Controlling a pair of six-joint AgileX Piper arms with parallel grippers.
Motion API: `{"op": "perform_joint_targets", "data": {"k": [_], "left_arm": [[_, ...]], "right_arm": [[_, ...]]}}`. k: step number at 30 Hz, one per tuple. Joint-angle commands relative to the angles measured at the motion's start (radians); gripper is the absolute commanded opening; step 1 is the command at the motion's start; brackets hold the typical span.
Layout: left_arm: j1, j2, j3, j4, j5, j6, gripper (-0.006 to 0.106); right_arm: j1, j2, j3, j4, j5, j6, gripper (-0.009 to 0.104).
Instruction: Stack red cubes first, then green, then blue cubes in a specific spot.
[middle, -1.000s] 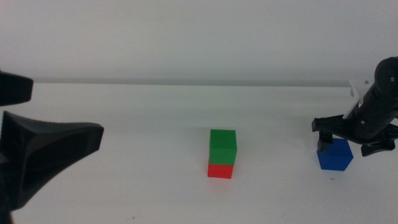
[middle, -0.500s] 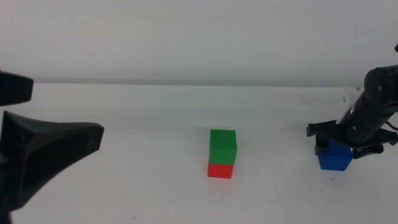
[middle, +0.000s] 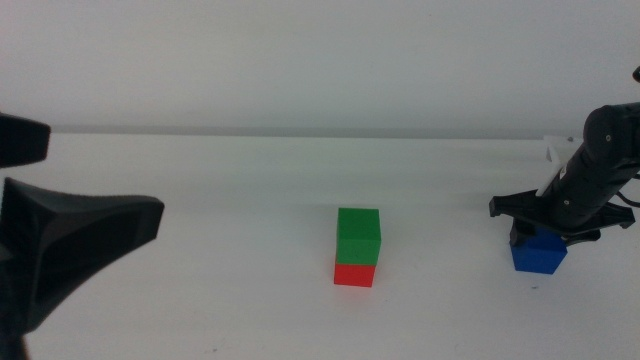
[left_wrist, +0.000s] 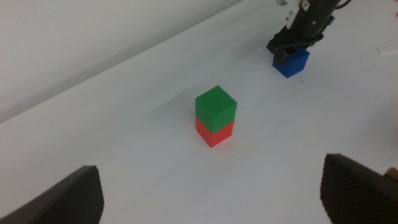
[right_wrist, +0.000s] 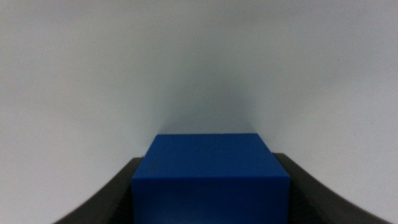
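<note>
The left tool (middle: 60, 245) is held high above the counter, at the left edge of the middle view, its two dark jaws spread wide with nothing between them. Well to its right, and far ahead of its jaws in the left wrist view, a green cube (middle: 359, 237) is stacked squarely on a red cube (middle: 354, 274), which rests on the white counter; only a low strip of the red cube is seen under the green one in the middle view. Further right, well apart from that stack, the right tool (middle: 553, 222) is lowered over a blue cube (middle: 537, 256), which sits on the counter. In the right wrist view the blue cube (right_wrist: 210, 180) is seen between the tool's two dark jaws, one at each side face, filling the gap. The jaws are pressed against the cube. The upper part of the blue cube is covered by this tool in the middle view.
</note>
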Motion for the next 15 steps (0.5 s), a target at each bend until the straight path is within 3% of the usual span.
{"op": "perform_joint_targets", "data": {"k": [1,5,11,15], "left_arm": [[0.003,-0.004,0.004,0.011,-0.018,0.000,0.094],[0.003,-0.004,0.004,0.011,-0.018,0.000,0.094],[0.003,-0.004,0.004,0.013,-0.018,0.000,0.094],[0.003,-0.004,0.004,0.013,-0.018,0.000,0.094]], "right_arm": [[0.007,-0.024,-0.002,0.038,0.043,-0.003,0.000],[0.067,-0.164,-0.059,0.026,0.138,0.036,0.005],[0.300,-0.235,-0.281,-0.154,0.378,0.305,0.005],[0.433,-0.195,-0.392,-0.172,0.445,0.410,0.005]]}}
